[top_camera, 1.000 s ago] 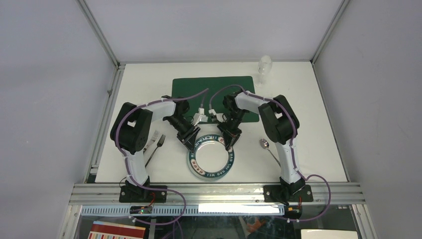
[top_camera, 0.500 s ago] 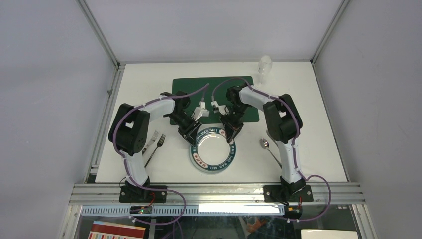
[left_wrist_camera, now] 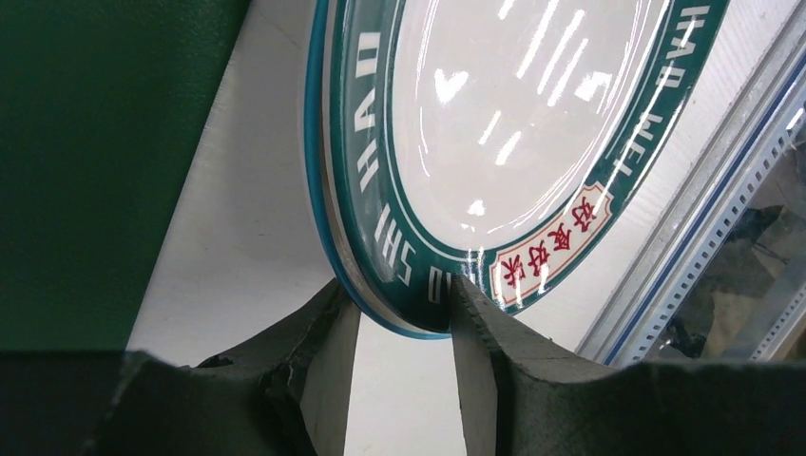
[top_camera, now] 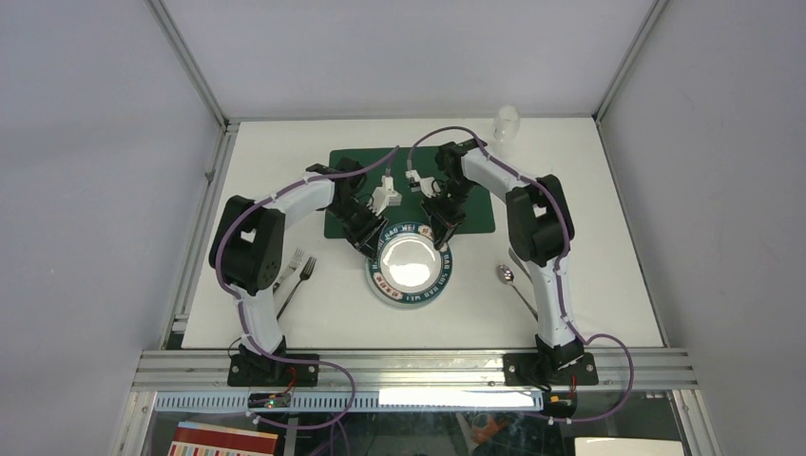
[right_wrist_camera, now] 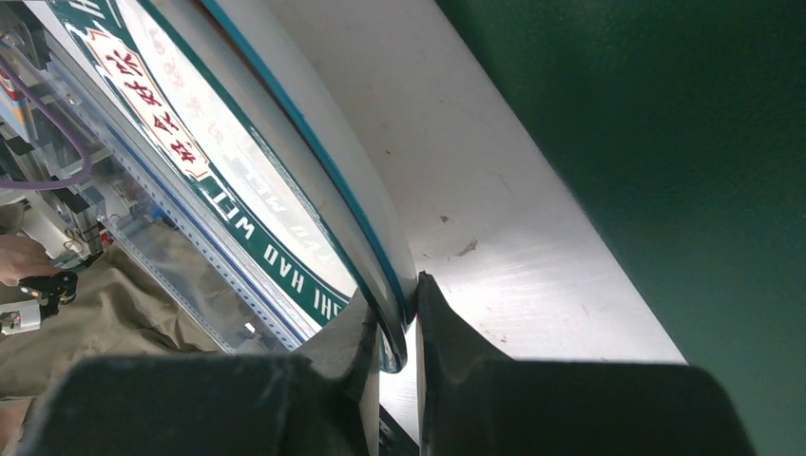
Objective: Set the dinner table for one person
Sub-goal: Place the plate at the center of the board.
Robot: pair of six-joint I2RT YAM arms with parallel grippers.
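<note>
- Two forks (top_camera: 297, 274) lay on the white bench (top_camera: 589, 209) near its left edge, well apart from the plate.
- The left tool (top_camera: 367, 243) (left_wrist_camera: 404, 290) pinched the far-left rim of the plate (top_camera: 432, 293) (left_wrist_camera: 494, 123), one finger above the rim and one below.
- The plate sat at the middle of the bench. Its far rim just overlapped the near edge of the green placemat (top_camera: 470, 220) (left_wrist_camera: 86, 142). Whether it was clear of the bench could not be told.
- The right tool (top_camera: 440, 236) (right_wrist_camera: 394, 294) pinched the far-right rim of the plate in the same way, its fingers pressed close on the thin edge.
- The placemat lay straight to the far side of both tools, its long axis running left to right. Neither arm was nearer, so the plate probably needed an even carry away from the bases to centre it.
- A spoon (top_camera: 513, 287) lay to the right of the plate, and a glass (top_camera: 507, 125) stood at the far right.
</note>
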